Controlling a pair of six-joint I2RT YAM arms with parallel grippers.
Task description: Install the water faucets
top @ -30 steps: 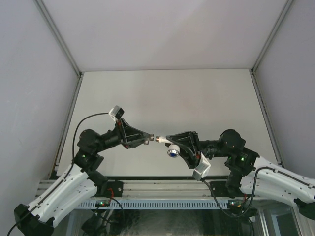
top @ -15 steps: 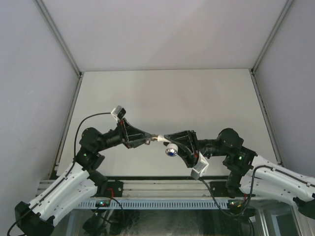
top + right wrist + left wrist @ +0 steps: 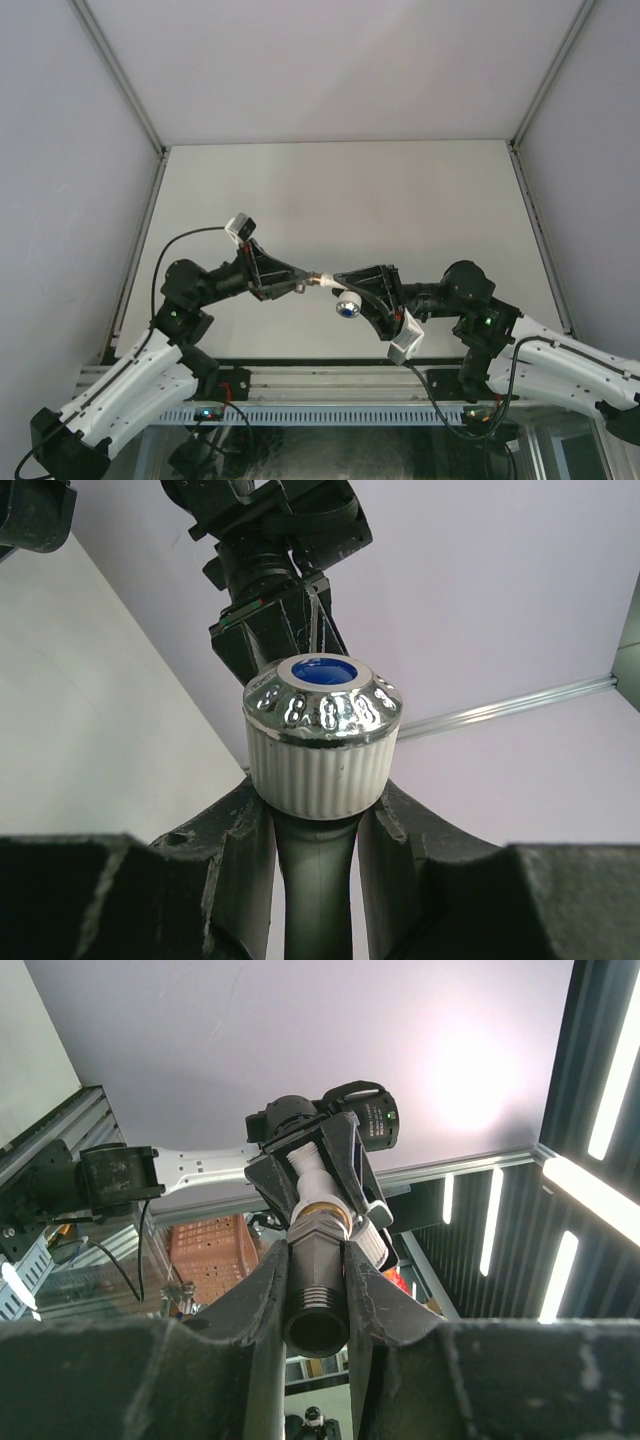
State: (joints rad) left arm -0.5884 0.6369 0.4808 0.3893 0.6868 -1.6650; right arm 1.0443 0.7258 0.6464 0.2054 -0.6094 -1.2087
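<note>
- You are working in the air above the table [image 3: 400,200], with both arms meeting nose to nose.
- Your right gripper [image 3: 340,279] is pinching the tap [image 3: 322,750]. Its capped knob [image 3: 348,307] is sticking out sideways, toward the near edge.
- Your left gripper [image 3: 300,284] is pinching the fitting [image 3: 317,1278]. Its long axis is running roughly level, left to right, in line with the tap's stem.
- The two parts are meeting end to end, so the joining looks under way. How deep they are seating isn't showing.
</note>
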